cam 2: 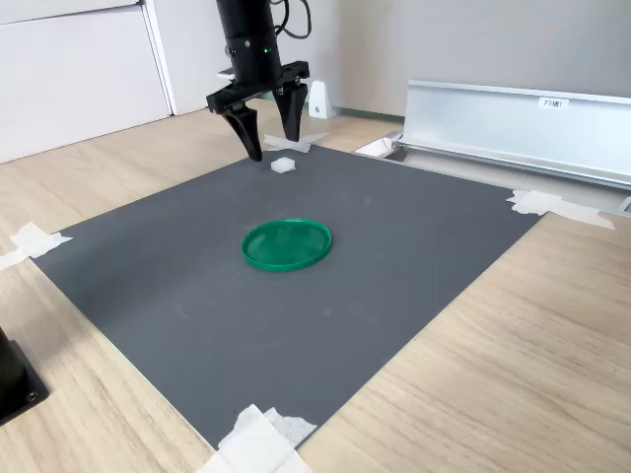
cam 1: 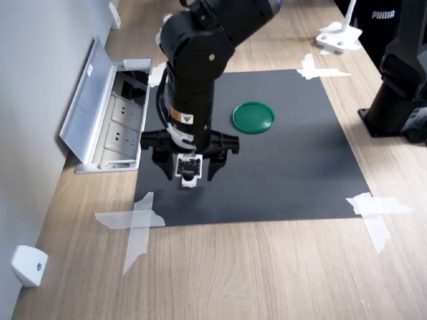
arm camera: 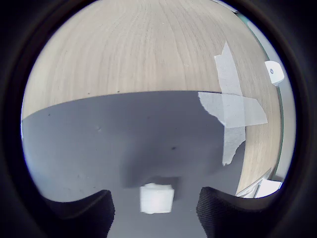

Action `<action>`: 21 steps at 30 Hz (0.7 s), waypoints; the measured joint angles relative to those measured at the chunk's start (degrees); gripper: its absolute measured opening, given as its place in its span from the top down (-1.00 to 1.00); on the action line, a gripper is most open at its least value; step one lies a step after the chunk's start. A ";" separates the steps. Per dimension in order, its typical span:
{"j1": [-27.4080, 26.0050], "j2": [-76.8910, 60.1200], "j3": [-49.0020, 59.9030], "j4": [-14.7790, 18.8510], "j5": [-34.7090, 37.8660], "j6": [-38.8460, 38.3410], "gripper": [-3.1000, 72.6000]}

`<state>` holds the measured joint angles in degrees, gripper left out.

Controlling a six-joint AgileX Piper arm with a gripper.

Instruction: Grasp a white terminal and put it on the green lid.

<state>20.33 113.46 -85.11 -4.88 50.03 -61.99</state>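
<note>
The jaws are standing wide apart and gripping nothing, pointing down at the mat. The gripper (cam 2: 268,136) is hanging over the far corner of the dark mat (cam 2: 394,246) in the second exterior view, with the white terminal (cam 2: 283,165) lying on the mat just below and beside its fingertips, apart from them. In the wrist view the white terminal (arm camera: 156,198) is sitting between the two dark fingers (arm camera: 79,210), touching neither. The green lid (cam 2: 286,243) is lying flat near the middle of the mat, well apart from the terminal. Crossed tape strips (arm camera: 233,111) are holding the mat's corner to the wooden table (cam 1: 253,273).
</note>
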 joint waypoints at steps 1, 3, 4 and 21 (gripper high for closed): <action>-0.14 0.05 0.00 0.00 -0.42 0.06 -0.96; -0.51 0.32 0.00 0.00 -1.28 0.10 -0.96; -0.66 0.58 0.00 0.00 -1.37 0.10 -0.96; -1.16 2.41 0.00 0.21 -1.25 1.17 -0.95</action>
<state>19.17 115.87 -85.11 -4.68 48.78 -60.82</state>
